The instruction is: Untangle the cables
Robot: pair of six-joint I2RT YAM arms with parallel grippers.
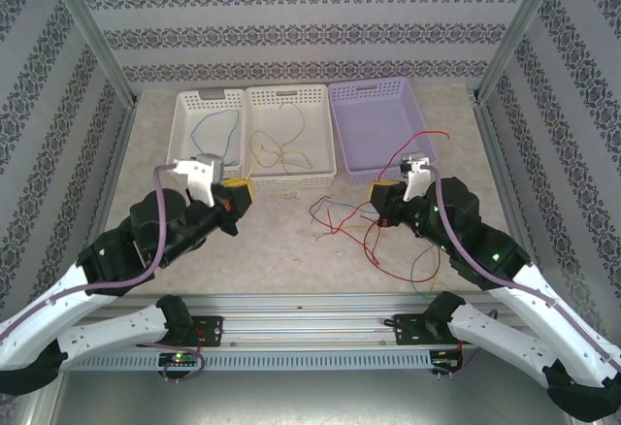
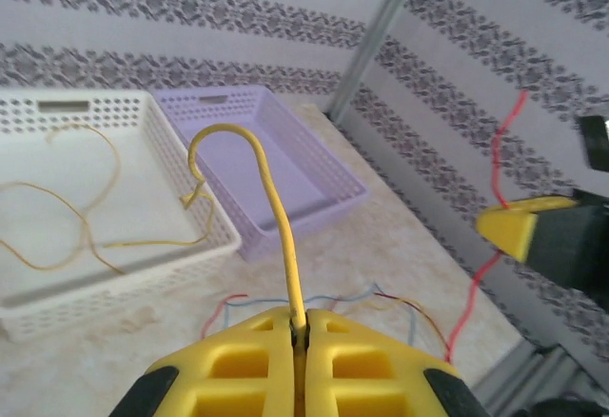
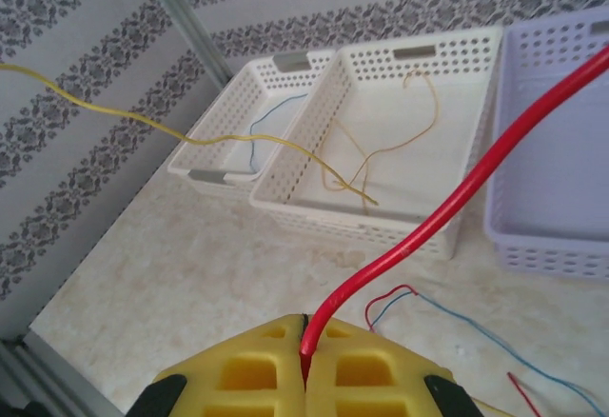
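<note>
Top external: sorting in hand.
Left pincer (image 1: pixel 238 193) grips yellow cable (image 2: pixel 283 236) at white basket's (image 1: pixel 291 92) near rim; right pincer (image 1: pixel 383 195) grips red cable (image 3: pixel 400 248), rightward. Next likely: lift red clear of tangle (image 1: pixel 340 221).

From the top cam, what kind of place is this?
Probably a lab robot test cell: an aluminium frame post and patterned backdrop wall enclose the table, which carries a lilac basket.
</note>
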